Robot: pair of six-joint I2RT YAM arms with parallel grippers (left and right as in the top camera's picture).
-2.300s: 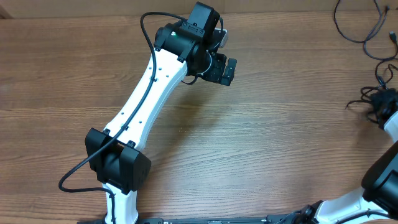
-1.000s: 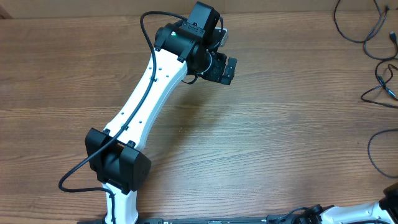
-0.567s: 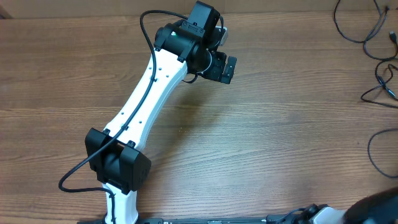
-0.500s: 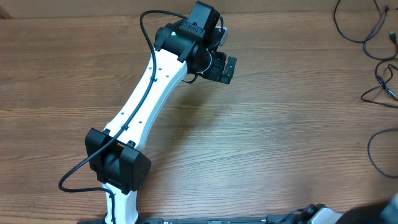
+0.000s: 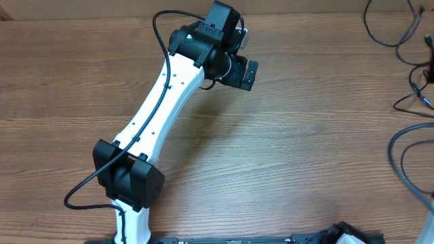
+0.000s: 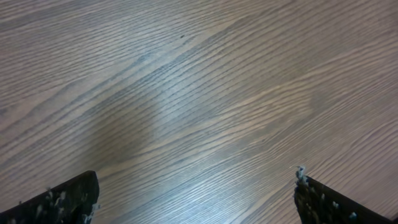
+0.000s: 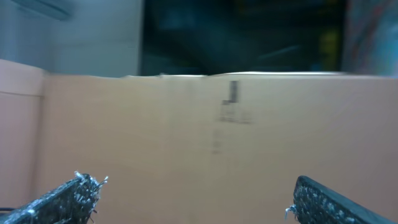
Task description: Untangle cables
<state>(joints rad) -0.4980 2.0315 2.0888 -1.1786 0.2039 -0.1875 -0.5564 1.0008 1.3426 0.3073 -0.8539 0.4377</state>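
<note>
The cables are thin black cords at the table's far right. One loops near the top corner point(image 5: 371, 34). Another with a small plug lies lower by the edge point(image 5: 405, 102). My left gripper point(image 5: 245, 73) hangs over bare wood at the top centre, far from them. In the left wrist view the left gripper point(image 6: 196, 200) stands open, with only wood grain between its fingertips point(image 6: 68, 198). The right gripper is outside the overhead view. In its own view the right gripper point(image 7: 193, 200) is open and empty, facing a blurred tan wall.
A thicker dark loop point(image 5: 394, 157) curves in at the right edge. The left arm's white link point(image 5: 159, 102) crosses the table's left half, its black cable point(image 5: 81, 186) looping near the base. A bit of the right arm's base point(image 5: 346, 234) shows at the bottom.
The right arm pulled away from the cables at the right edge and left the overhead view. A thicker dark loop swung in at the right edge. The left arm stayed still.
</note>
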